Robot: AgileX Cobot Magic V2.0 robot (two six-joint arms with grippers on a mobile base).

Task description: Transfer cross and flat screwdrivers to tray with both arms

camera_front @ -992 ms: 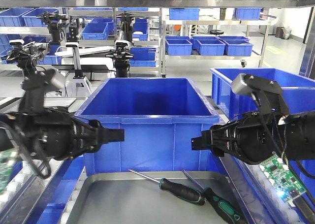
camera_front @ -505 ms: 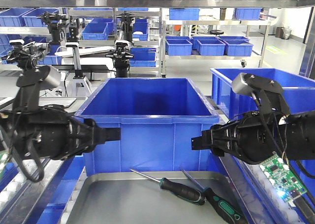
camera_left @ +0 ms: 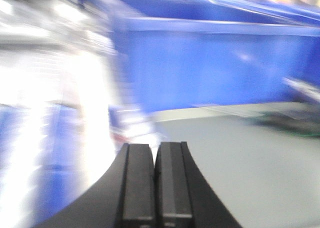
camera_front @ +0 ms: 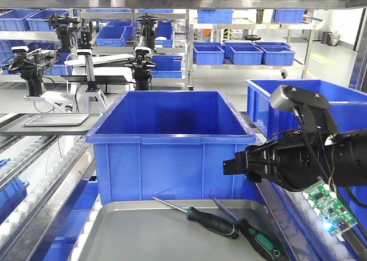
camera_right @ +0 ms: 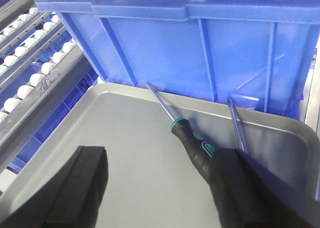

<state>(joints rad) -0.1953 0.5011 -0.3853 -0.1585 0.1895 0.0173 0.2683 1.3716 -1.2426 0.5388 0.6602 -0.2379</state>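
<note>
Two screwdrivers lie in the grey tray in front of the blue bin. One has its black and green handle mid-tray; the other lies right of it. My right gripper hovers above them, open and empty. In the right wrist view the right gripper frames the bare tray. One screwdriver lies by the right finger, which hides the handle of the second screwdriver. My left gripper is shut and empty off beyond the tray's left edge, in a blurred picture. It is out of the front view.
A deep blue bin stands right behind the tray, its wall over the screwdriver tips. Another blue bin sits at the right. Roller tracks run along the left. A small tray rests at far left.
My left arm has pulled back to the left and left the front view. The right arm and both screwdrivers have stayed put.
</note>
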